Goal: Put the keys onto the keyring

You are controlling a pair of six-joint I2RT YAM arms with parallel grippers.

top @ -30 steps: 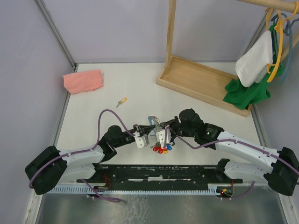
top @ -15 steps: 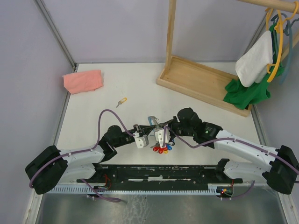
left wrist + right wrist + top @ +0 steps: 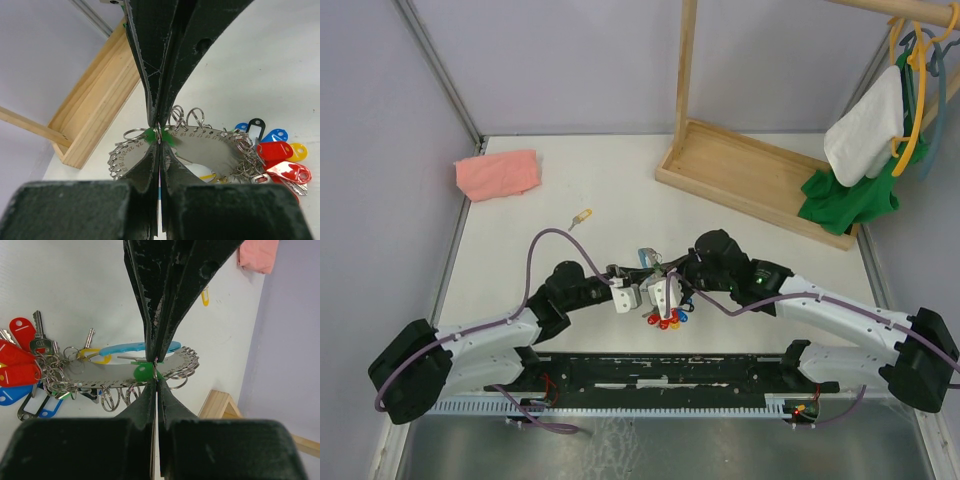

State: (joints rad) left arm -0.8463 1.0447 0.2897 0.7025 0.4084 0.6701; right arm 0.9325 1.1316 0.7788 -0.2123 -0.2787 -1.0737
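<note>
The left gripper (image 3: 158, 129) and right gripper (image 3: 155, 363) are clamped shut on the keyring (image 3: 241, 148), meeting at the green key (image 3: 143, 372). The yellow key (image 3: 581, 216) is seen lying far-left, nearer the left arm.

The top view looks down from behind the arm bases over the whole table (image 3: 620, 190). Each wrist view looks along its own fingers (image 3: 175, 50), very close, from opposite sides; all three share the keyring (image 3: 200, 150) at their tips.
</note>
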